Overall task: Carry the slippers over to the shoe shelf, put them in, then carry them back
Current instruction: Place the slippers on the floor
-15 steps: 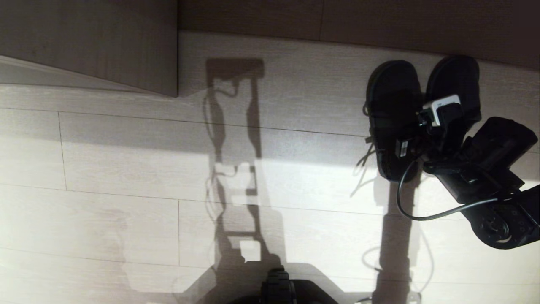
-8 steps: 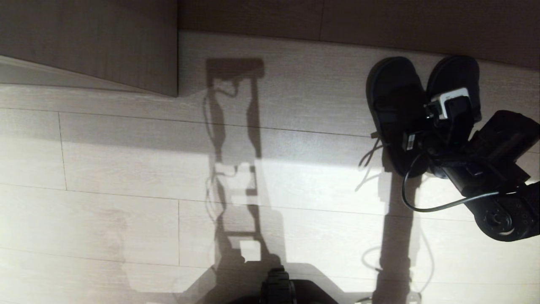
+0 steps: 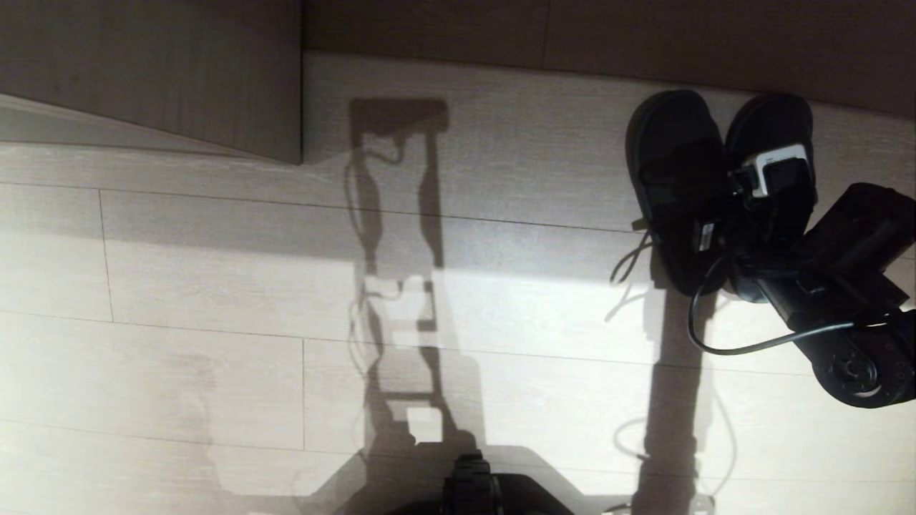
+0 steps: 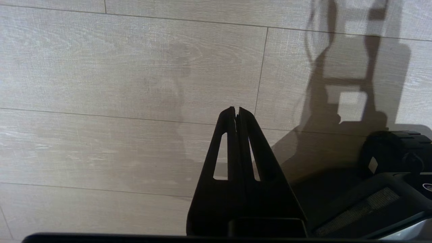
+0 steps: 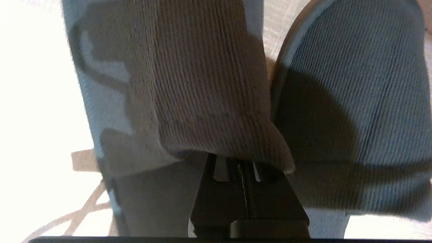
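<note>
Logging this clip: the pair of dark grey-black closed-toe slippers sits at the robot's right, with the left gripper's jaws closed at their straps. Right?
Not quite. It is the right gripper, not the left, whose closed jaws sit at the straps of the dark grey-black closed-toe slippers; the head and right wrist views show it. The left gripper is shut over bare floor in the left wrist view.

1. The slippers (image 3: 723, 186) are dark grey-black, their strap fabric finely ribbed in the right wrist view (image 5: 209, 81).
2. The floor (image 3: 215, 300) is pale wood-grain plank, streaked with light and shadow.
3. The shoe shelf (image 3: 179, 71) shows shaded beige wood grain.
4. The right gripper (image 5: 248, 168) is black.
</note>
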Motion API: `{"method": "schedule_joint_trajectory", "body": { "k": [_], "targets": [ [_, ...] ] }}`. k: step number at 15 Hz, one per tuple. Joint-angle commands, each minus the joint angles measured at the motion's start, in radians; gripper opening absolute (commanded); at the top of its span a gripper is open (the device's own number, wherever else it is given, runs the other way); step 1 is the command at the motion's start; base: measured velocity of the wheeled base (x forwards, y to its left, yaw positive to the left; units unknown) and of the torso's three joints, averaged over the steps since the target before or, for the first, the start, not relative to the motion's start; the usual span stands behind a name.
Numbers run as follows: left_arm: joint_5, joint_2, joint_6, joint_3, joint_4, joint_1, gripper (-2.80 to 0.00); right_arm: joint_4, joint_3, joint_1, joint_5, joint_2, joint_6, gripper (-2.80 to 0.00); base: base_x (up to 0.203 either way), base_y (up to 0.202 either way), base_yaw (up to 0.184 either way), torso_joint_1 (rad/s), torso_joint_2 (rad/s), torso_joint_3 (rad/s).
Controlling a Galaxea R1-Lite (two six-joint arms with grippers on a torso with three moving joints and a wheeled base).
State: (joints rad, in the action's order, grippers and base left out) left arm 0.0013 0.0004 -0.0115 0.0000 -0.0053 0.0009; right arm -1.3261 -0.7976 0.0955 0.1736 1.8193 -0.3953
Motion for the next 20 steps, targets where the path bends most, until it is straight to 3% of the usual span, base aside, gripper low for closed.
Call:
{"method": "schedule_joint_trajectory", "body": {
  "k": [1, 12, 20],
  "targets": [
    [0.0, 0.0, -0.001, 0.0, -0.001, -0.001, -2.8, -0.007, 0.012, 0.0, 0.001, -0.012, -0.004, -2.8, 0.0, 0.0, 0.0, 0.0, 0.0, 0.0],
    [0.0, 0.0, -0.001, 0.0, -0.001, 0.0, -2.8, -0.06, 0.183, 0.01, -0.016, -0.064, 0.003, -2.8, 0.0, 0.0, 0.0, 0.0, 0.0, 0.0],
    [0.0, 0.0, -0.001, 0.0, -0.001, 0.001, -2.8, -0.063, 0.335, 0.019, -0.044, -0.241, 0.016, -2.8, 0.0, 0.0, 0.0, 0.0, 0.0, 0.0]
  ]
}}
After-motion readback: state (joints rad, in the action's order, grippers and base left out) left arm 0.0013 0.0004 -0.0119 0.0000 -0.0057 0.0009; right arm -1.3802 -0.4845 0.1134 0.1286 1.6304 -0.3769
